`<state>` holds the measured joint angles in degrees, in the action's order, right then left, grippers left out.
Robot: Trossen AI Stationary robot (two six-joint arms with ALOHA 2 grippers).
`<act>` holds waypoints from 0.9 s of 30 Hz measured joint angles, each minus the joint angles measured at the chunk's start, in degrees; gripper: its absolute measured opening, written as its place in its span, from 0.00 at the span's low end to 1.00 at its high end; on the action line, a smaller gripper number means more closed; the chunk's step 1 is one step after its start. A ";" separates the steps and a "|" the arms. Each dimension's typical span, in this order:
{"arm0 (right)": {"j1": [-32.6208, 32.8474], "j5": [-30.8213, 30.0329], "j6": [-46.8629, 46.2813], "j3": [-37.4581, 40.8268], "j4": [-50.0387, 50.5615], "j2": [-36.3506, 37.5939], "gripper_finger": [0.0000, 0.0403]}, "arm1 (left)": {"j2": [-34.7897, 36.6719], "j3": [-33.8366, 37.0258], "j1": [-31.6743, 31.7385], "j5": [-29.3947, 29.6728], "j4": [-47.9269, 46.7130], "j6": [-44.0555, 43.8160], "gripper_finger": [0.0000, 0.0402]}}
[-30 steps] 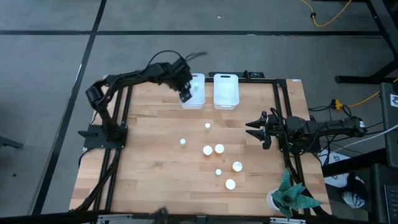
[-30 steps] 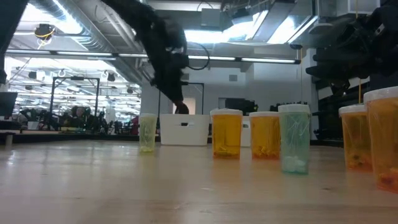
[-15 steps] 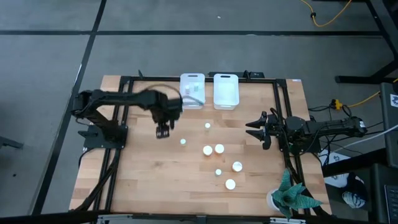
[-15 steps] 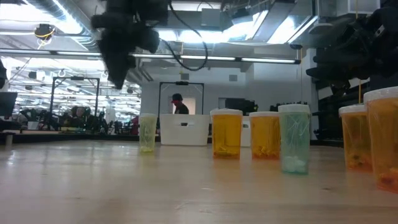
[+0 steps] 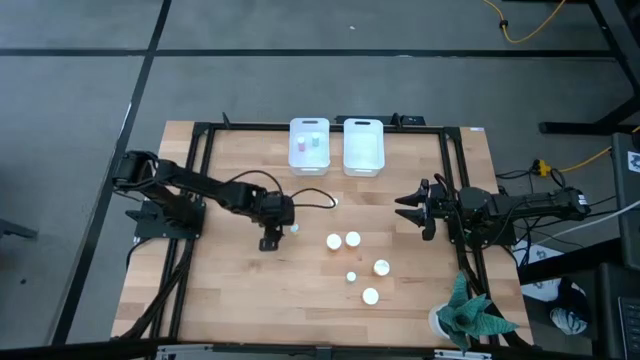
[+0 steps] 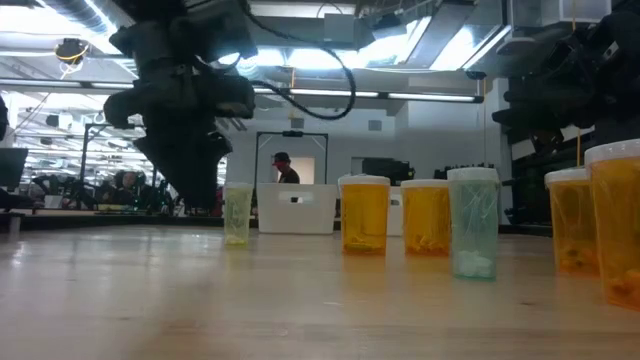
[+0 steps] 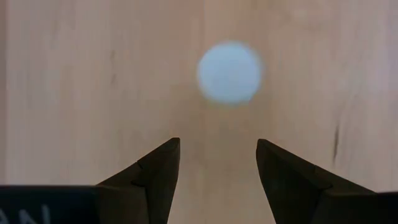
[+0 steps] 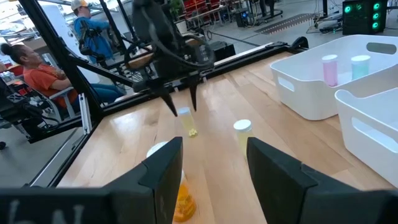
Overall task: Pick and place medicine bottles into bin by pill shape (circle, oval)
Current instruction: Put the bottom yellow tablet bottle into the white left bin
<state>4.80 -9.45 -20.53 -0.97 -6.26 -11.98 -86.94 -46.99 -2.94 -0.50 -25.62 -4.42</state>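
Note:
Several white-capped medicine bottles stand on the wooden table (image 5: 230,290). My left gripper (image 5: 270,242) hangs open, pointing steeply down, just to the left of a small pale bottle (image 5: 295,228). That bottle's white cap (image 7: 229,72) lies ahead of the open fingertips in the left wrist view. From the right wrist view the left gripper (image 8: 180,102) hangs just beside the bottle (image 8: 185,121) without touching it. Two small bottles, pink (image 8: 329,67) and pale green (image 8: 359,66), stand in the left bin (image 5: 309,147). My right gripper (image 5: 405,208) waits open at the table's right edge.
A second white bin (image 5: 363,147) stands beside the first at the far edge. More bottles stand at mid-table (image 5: 333,241), (image 5: 352,239), and toward the near right (image 5: 381,267). A potted plant (image 5: 470,315) sits at the near right corner. People show in the room beyond.
My left gripper has swung from over the left bin toward the table's near edge and come down, ending just beside the small pale bottle. It has stayed open. The bottles have not moved.

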 joint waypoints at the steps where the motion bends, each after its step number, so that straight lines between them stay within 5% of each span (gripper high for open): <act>1: -0.01 0.00 0.00 0.00 0.00 -0.01 0.45 | 0.00 0.39 -0.42 0.36 2.03 0.02 0.51; 9: 0.00 0.00 -0.20 0.00 0.00 -0.01 0.45 | 0.00 0.76 -0.94 2.80 10.74 1.16 0.51; 27: -0.02 -0.02 -0.21 0.00 0.09 -0.01 0.45 | -1.91 0.80 -0.96 2.52 11.61 1.54 0.51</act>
<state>4.78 -9.47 -20.75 -0.97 -6.17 -11.99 -88.84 -46.19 -3.90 2.02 -14.00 -2.88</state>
